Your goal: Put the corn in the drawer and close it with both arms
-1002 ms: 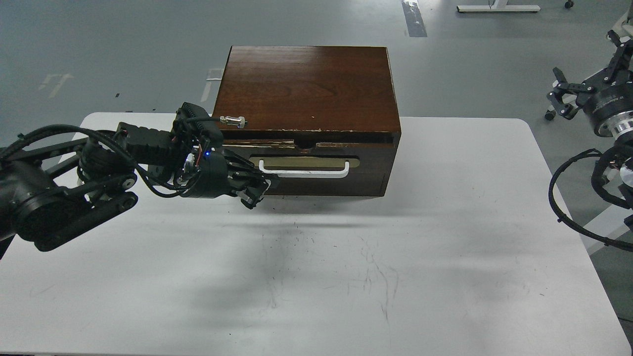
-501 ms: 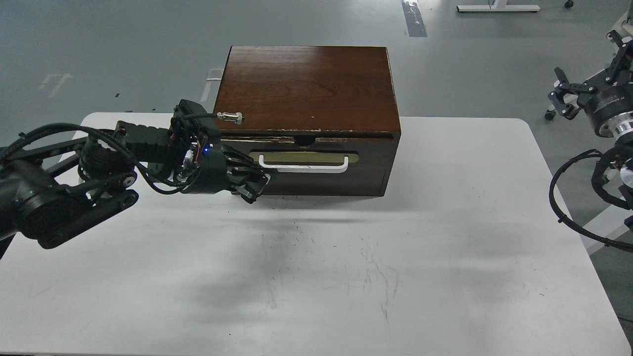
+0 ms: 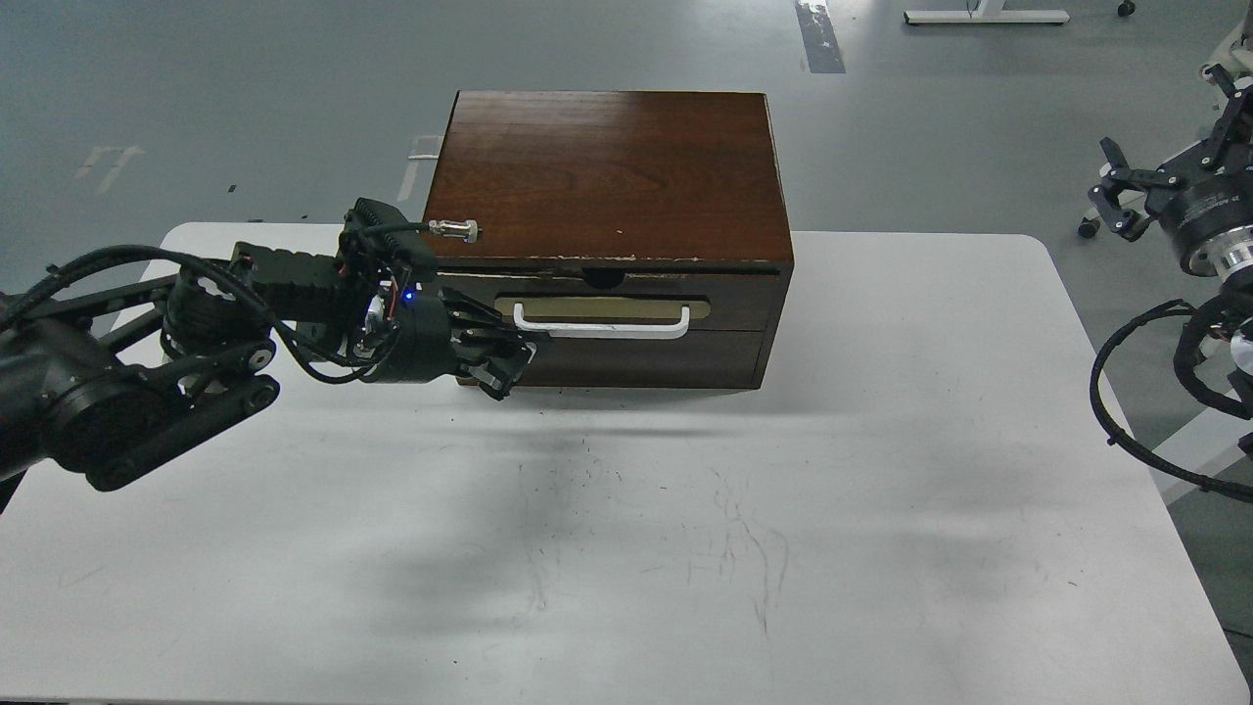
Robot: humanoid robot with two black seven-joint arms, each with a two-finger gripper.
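Push the drawer (image 3: pixel 734 308) home with the left pincer (image 3: pixel 501 364), dark and bunched at the left end of the white handle (image 3: pixel 602 331). Closed, but cannot tell whether gripping the handle at all. Judging by the thin seam under the top of the cabinet (image 3: pixel 607 176), looks all but shut, so press straight and level into the front just ahead of the fingertips. Avoid any sideways shove, lest the cabinet skid or twist on the white table (image 3: pixel 881 441). Better to press nearer the middle, to the right of the pincer, or to bring the right pincer (image 3: pixel 1126 191) to the far end of the handle. For now, find that one well off to the right, past the table edge, raised, prongs seemingly spread and holding nothing.

No sight of the corn anywhere, neither on the table nor in either pincer. Presumably inside the drawer, behind the front ahead of the left pincer, but cannot confirm.

Mind the plain dark panel (image 3: pixel 666 357) just below and ahead of the lower fingertip, and do not push there. Watch the silver plug (image 3: pixel 452 229) above and behind the pincer, close to the cabinet's top corner, where it might snag. Ignore the black cable loop (image 3: pixel 1106 392) far right, well apart.
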